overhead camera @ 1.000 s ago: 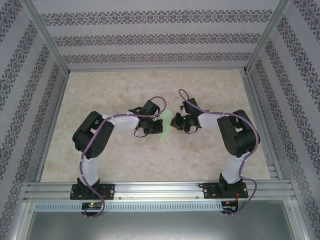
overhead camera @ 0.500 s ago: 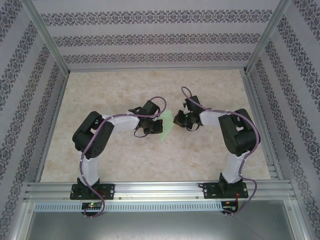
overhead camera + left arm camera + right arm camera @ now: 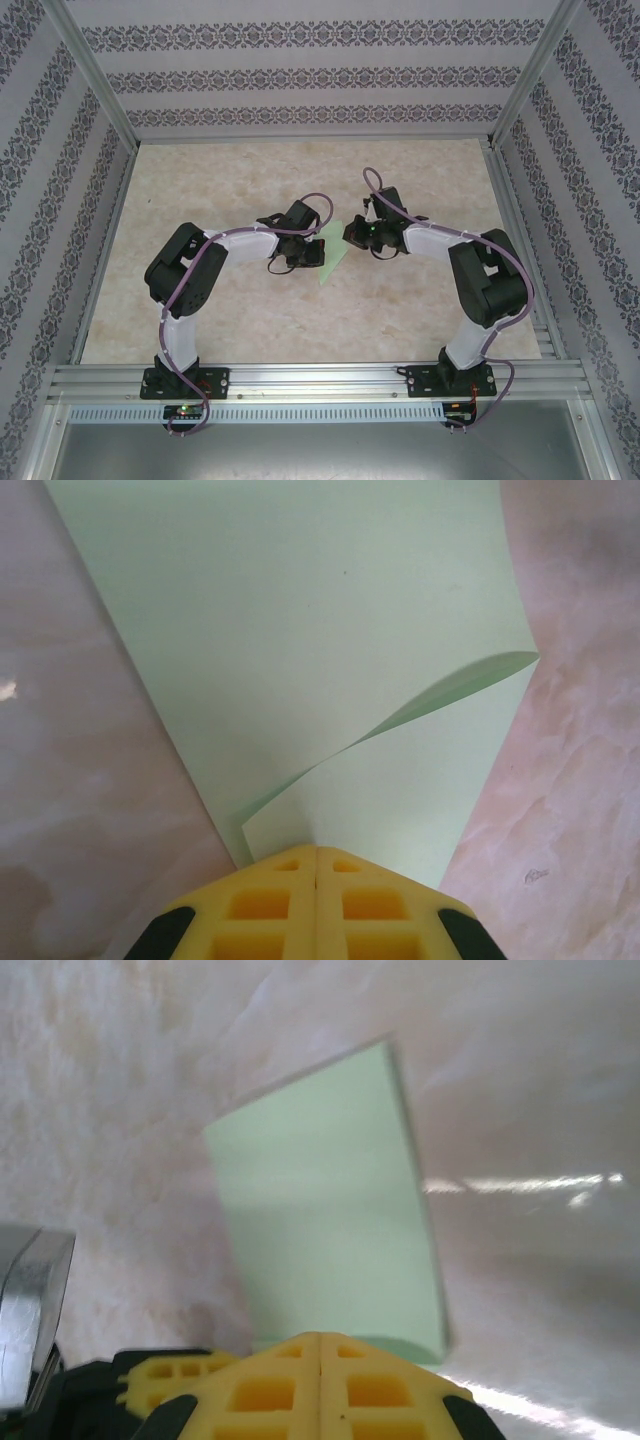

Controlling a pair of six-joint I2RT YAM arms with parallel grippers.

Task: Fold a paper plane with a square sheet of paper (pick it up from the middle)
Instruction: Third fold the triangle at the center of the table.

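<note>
The square sheet of paper (image 3: 331, 258) is a pale green creased wedge on the table between both grippers. My left gripper (image 3: 312, 250) is shut on its folded edge. In the left wrist view the yellow fingertips (image 3: 317, 848) meet on the crease. The paper (image 3: 300, 630) fans out ahead in two layers, the upper one curling up at the right. My right gripper (image 3: 350, 234) is shut. Its tips (image 3: 320, 1336) sit at the near edge of the paper (image 3: 325, 1230), which shows face-on ahead. I see no paper between them.
The marbled beige table (image 3: 250, 180) stretches wide on all sides of the paper. Patterned walls close it in at the back and both sides. A metal rail (image 3: 320, 380) carrying both arm bases runs along the near edge.
The right arm's elbow has swung out to the right and its gripper has shifted slightly up and left at the paper's top. The left arm and paper have barely moved.
</note>
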